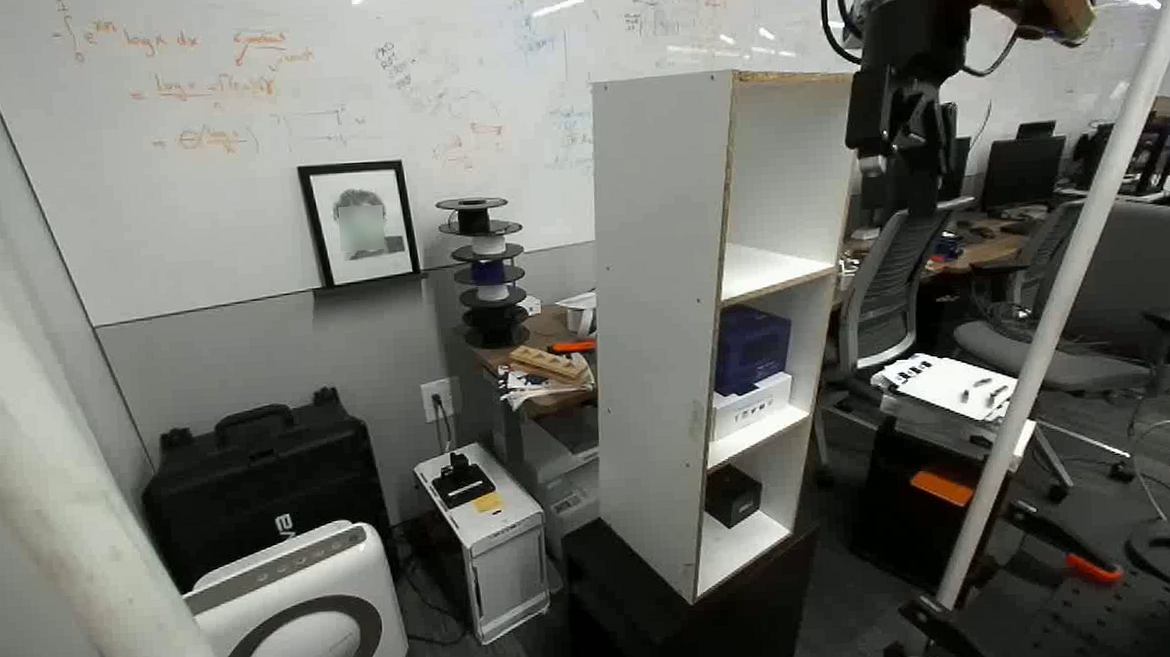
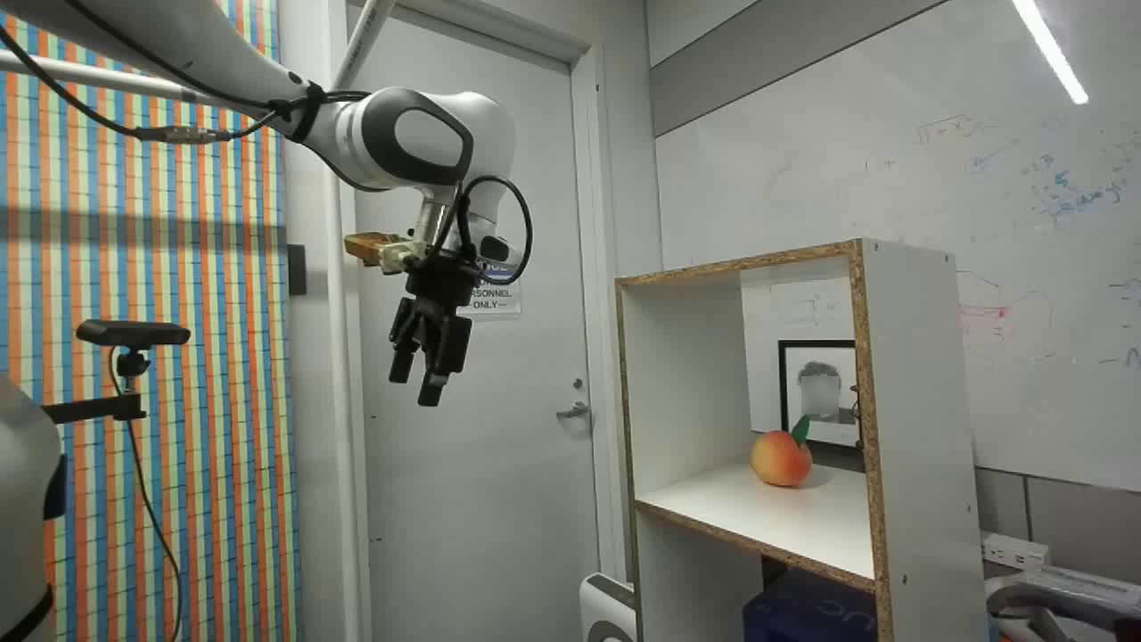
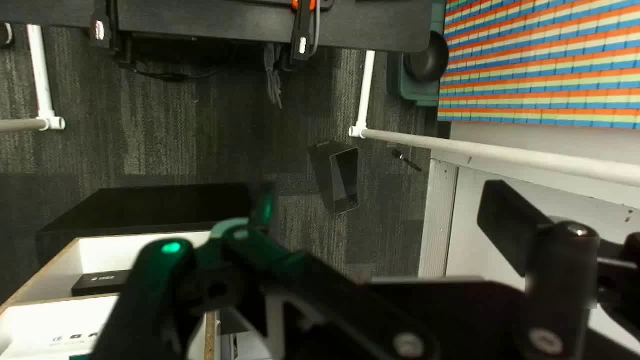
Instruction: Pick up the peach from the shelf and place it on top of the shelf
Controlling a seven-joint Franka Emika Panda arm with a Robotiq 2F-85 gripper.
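Note:
A peach (image 2: pixel 781 458), orange-red with a green leaf, sits in the top compartment of the white shelf (image 2: pixel 918 428), in an exterior view. The shelf (image 1: pixel 665 294) also shows in an exterior view where the peach is out of sight. Part of the shelf (image 3: pixel 145 245) shows at the lower left of the wrist view, without the peach. My gripper (image 2: pixel 416 380) hangs in the air in front of the shelf, fingers pointing down, apart from shelf and peach. It also shows in an exterior view (image 1: pixel 899 167). In the wrist view the gripper's fingers (image 3: pixel 382 215) stand wide apart with nothing between them.
The middle compartment holds a blue box (image 1: pixel 752 348) on a white box (image 1: pixel 752 407). A black box (image 1: pixel 732 495) is in the bottom one. A white pole (image 1: pixel 1063 283) stands near the arm. A dark bin (image 3: pixel 340 177) stands on the floor below.

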